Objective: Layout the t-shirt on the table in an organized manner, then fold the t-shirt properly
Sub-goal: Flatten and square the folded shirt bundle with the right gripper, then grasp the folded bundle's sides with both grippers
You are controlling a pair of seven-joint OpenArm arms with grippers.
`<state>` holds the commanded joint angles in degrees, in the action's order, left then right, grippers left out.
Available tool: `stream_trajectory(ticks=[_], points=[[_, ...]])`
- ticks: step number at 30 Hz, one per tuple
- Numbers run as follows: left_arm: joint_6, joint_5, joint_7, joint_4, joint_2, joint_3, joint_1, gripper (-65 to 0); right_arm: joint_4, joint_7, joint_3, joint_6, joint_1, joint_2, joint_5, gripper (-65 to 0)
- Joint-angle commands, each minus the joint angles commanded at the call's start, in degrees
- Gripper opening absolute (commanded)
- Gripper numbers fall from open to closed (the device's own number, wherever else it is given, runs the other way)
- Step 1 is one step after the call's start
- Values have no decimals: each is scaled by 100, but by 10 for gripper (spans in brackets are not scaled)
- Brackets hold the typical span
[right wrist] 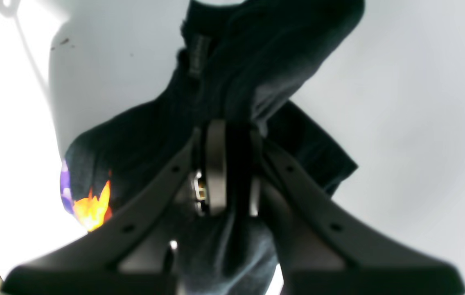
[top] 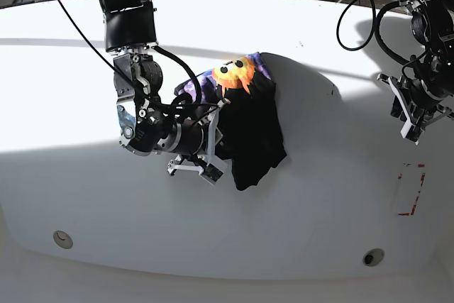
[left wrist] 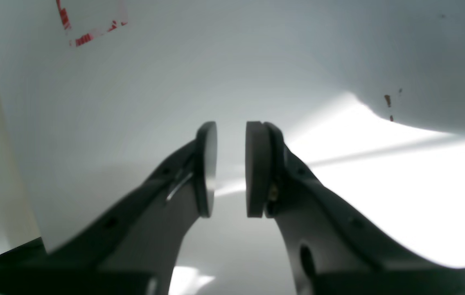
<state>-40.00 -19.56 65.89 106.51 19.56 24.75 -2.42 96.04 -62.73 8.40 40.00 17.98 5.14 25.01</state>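
The black t-shirt (top: 255, 133) lies bunched and crumpled near the middle of the white table (top: 319, 211). An orange and purple print shows on its far part. My right gripper (top: 213, 141) is shut on a fold of the shirt at its left side. In the right wrist view the pads (right wrist: 216, 172) pinch black cloth (right wrist: 257, 53), which hangs past them. My left gripper (top: 413, 120) hovers over bare table at the right, far from the shirt. In the left wrist view it (left wrist: 231, 168) is empty, its pads a small gap apart.
A red dashed rectangle mark (top: 411, 189) is on the table just in front of the left gripper, and also shows in the left wrist view (left wrist: 89, 24). Two round metal discs (top: 62, 238) (top: 373, 256) sit near the front edge. Cables hang at the back right.
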Motion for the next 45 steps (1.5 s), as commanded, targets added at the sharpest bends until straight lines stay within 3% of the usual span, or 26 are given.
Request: stream_trajectory(ticks=[6,8,13,16,19,24,28,32,39,42,45], points=[[0,0,0,0,18,-211,-9,-543,-624,475,0,0,-26,158,-9,-595],[0,0,0,0,18,-273,-9,-543,-967,651,0,0,-9,202,-9,-549],[0,-9,0,35,44,-527,-18,-543,-1600,1169,0,0,-53,369,0,-273],[0,-18,0,44,44,-633,-18,-543,-1582,1187,0,0,-123,448,26,-165],[0,-18,0,53,26,-738,-18,-543,-1284,1187,0,0,-202,466,26,-103],[0,-26,0,70,-9,-1046,35,-543,-334,1178,0,0,-527,607,9,-95],[0,-26,0,290,-264,-1459,237,-543,536,1178,0,0,-756,686,9,-95],[0,-26,0,404,-624,-1556,492,-543,976,1178,0,0,-897,712,35,-95],[0,26,-9,360,-1662,-1565,932,-543,905,1178,9,0,-1046,695,9,-103],[0,70,-193,167,-2004,-1565,949,-543,545,1213,9,0,-1037,686,0,-171],[0,308,-545,-114,-2295,-1688,879,-543,53,1503,9,0,-976,695,0,-290]])
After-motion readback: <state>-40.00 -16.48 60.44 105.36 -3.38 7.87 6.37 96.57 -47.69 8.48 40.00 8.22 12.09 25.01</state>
